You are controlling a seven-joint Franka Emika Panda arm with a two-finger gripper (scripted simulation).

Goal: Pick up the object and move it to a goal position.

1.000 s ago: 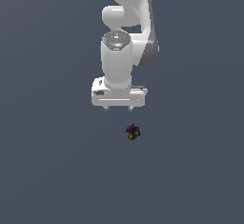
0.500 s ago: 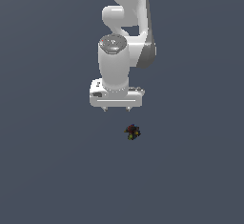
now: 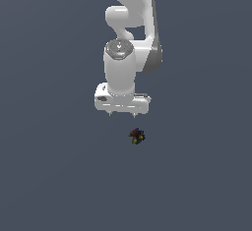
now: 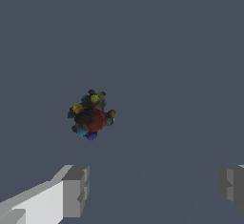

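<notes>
You see the object (image 3: 137,136) (image 4: 92,115), a dark lumpy clump with red, yellow and blue specks, near the gripper (image 3: 122,113), untouched.

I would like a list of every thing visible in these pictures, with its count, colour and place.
clump: one, dark with red, yellow, green and blue specks, lying alone on the floor, below the gripper in the exterior view and slightly toward that view's right.
floor: one, plain grey-blue, filling the whole background.
arm: one, white, coming in from the top of the exterior view.
gripper: one, white, open, apart from the clump; grey fingers spread wide.
</notes>
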